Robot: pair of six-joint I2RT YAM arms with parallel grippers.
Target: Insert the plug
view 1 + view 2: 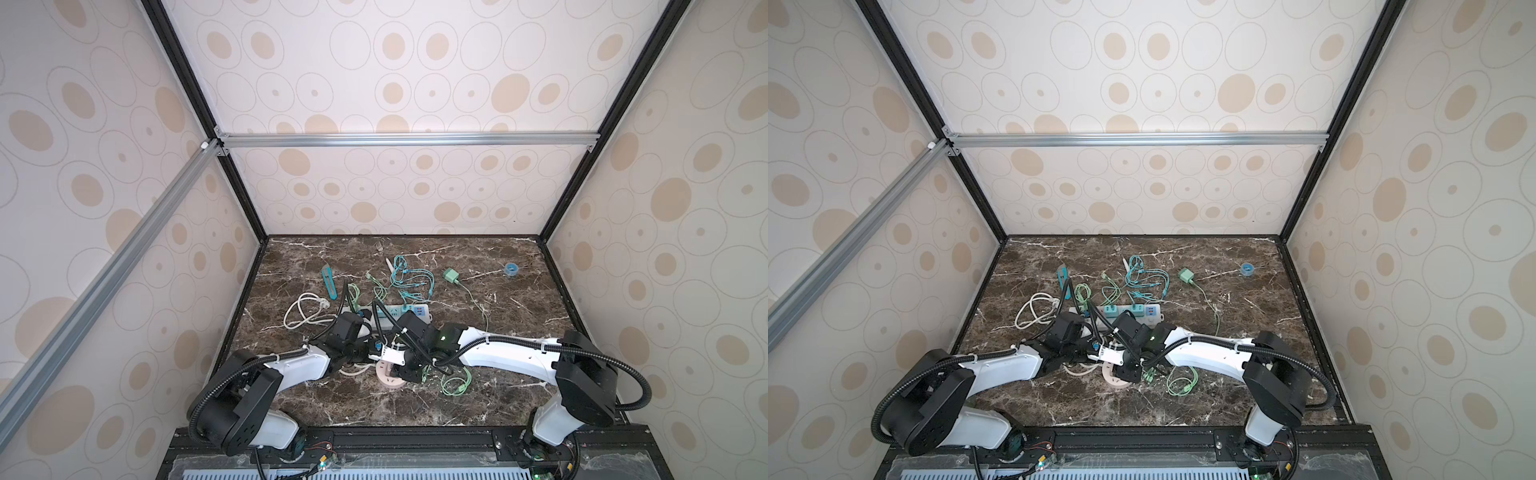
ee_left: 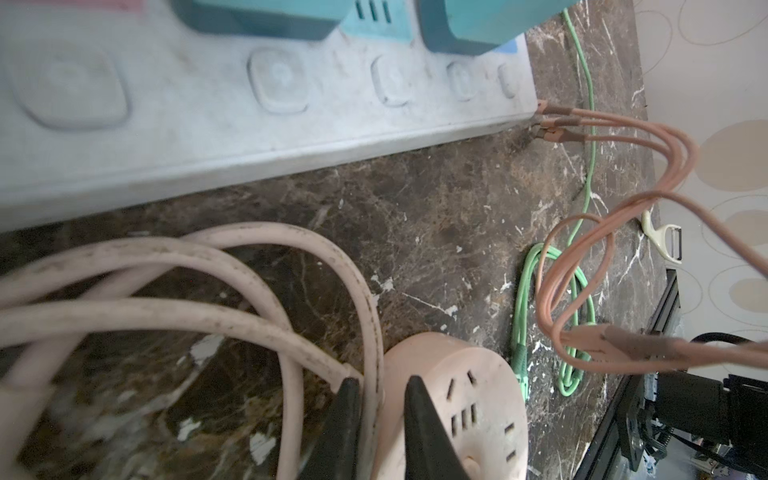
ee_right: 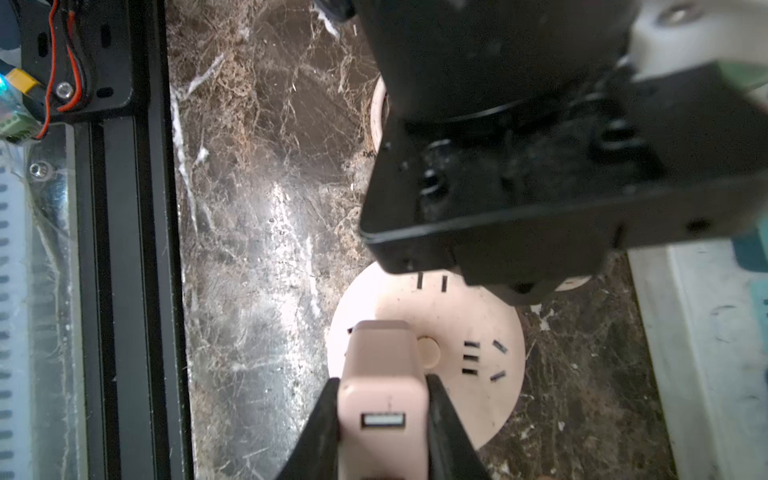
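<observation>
Now, right end effector [image 3: 382, 386] grips the pink USB charger [image 3: 384, 361] over the round socket [image 3: 465, 399]; left end effector [image 2: 376, 390] straddles the socket's cord [image 2: 266, 239], still part open, apparently to steady it.

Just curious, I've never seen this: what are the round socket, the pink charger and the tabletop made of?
The round socket: apparently moulded plastic, matte pale pink, with crisp slots. The pink charger: likely the same smooth plastic, rounded edges, metallic-looking USB port. The tabletop: looks like polished brown marble, white-veined with glare; possibly laminate.
</observation>
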